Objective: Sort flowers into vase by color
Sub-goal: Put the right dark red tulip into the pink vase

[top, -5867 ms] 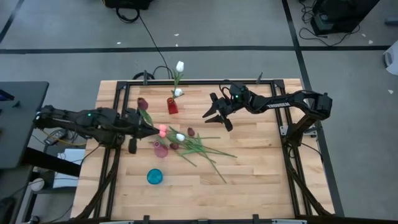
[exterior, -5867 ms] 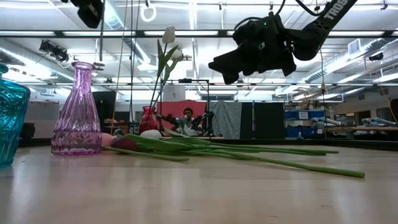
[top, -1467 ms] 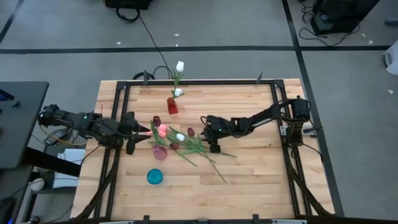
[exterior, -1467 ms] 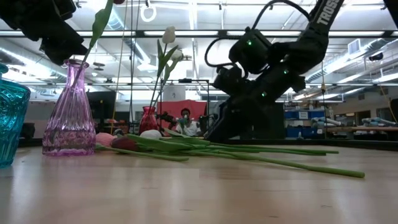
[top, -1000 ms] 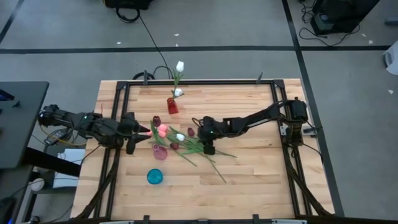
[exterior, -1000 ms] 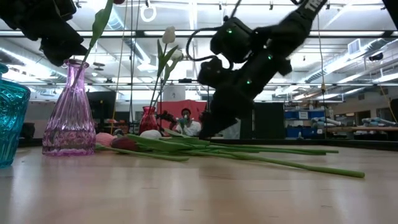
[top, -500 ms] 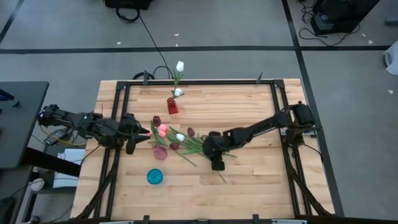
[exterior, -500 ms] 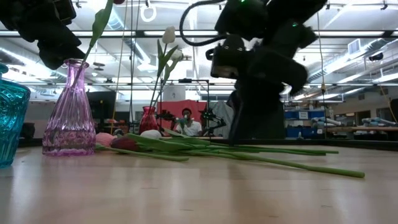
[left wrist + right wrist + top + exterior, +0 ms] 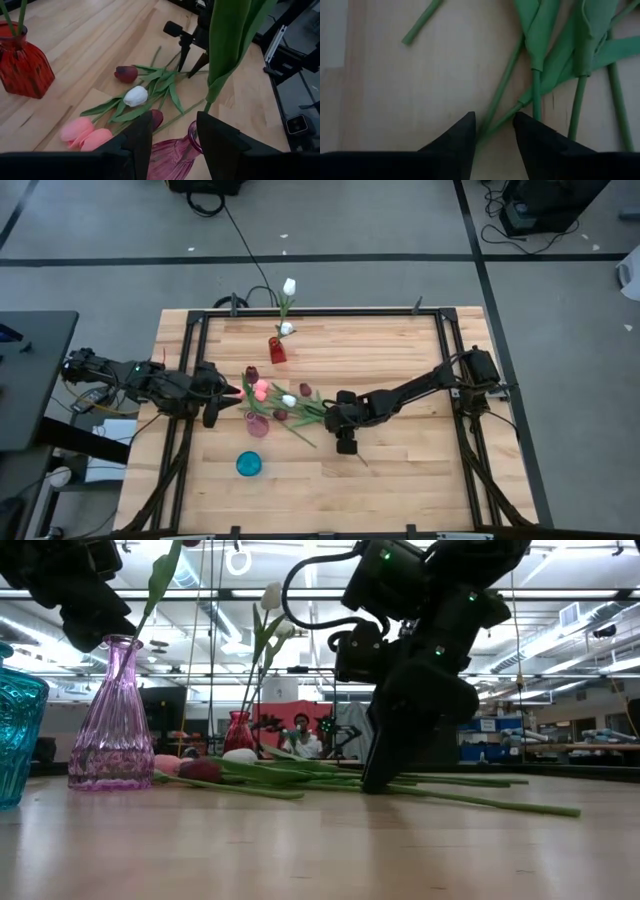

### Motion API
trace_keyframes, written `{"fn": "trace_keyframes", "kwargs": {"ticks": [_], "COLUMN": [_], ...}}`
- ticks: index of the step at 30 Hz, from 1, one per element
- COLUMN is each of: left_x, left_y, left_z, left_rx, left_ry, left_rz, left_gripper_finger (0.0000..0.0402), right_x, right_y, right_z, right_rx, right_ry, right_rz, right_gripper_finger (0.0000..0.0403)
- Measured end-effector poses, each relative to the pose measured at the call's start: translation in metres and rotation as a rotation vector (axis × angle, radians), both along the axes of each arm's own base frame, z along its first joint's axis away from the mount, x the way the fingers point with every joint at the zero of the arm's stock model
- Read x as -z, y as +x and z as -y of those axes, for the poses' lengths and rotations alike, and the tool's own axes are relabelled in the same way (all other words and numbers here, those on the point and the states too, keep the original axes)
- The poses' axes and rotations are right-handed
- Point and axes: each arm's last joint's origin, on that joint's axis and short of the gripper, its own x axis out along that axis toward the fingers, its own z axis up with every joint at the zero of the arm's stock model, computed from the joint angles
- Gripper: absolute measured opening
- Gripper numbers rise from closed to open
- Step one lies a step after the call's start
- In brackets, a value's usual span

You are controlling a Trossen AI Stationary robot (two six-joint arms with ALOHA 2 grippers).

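**Right hand down on the stems, left one parked over the pink vase**

My right hand (image 9: pixel 345 442) is stretched out low across the counter (image 9: pixel 400 470), tipped down so its fingers (image 9: pixel 462 135) touch the wood, slightly apart, straddling the green stems at the end of the flower pile (image 9: pixel 300 408). Nothing clamped there. My left hand (image 9: pixel 228 393) hovers by the pink vase (image 9: pixel 257 423), fingers partly open near a tulip (image 9: pixel 227 45) whose stem drops into the vase's mouth. Remaining pink, white and maroon heads lie beside that vase.
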Motion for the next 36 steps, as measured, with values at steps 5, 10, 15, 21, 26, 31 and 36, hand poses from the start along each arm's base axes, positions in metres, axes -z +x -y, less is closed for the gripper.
{"fn": "trace_keyframes", "kwargs": {"ticks": [5,10,15,21,26,31,36], "left_x": [0.001,0.001,0.003,0.003,0.003,0.002,0.002], "left_y": [0.000,0.000,-0.001,-0.002,-0.001,-0.001,-0.001], "left_z": [0.000,0.000,0.000,-0.001,0.000,0.000,0.000], "left_rx": [0.000,0.000,0.000,0.000,0.002,0.002,0.003], "left_ry": [0.002,0.003,0.010,0.011,0.014,0.013,0.014], "left_rz": [-0.006,-0.008,-0.030,-0.033,-0.031,-0.022,-0.023], "left_gripper_finger": [0.0160,0.0160,0.0160,0.0160,0.0160,0.0160,0.0160], "right_x": [0.001,0.001,-0.007,-0.040,-0.066,-0.080,-0.091], "right_y": [0.000,0.000,-0.006,-0.021,-0.037,-0.046,-0.049], "right_z": [0.003,0.004,0.009,0.024,0.038,0.042,0.045], "right_rx": [0.012,0.005,-0.011,0.025,0.107,0.075,0.003], "right_ry": [0.004,-0.003,0.000,0.000,-0.139,-0.364,-0.592], "right_rz": [-0.011,-0.018,-0.049,-0.059,-0.053,-0.062,-0.073], "right_gripper_finger": [0.0100,0.0041,0.0008,0.0026,0.0025,0.0023,0.0023]}}
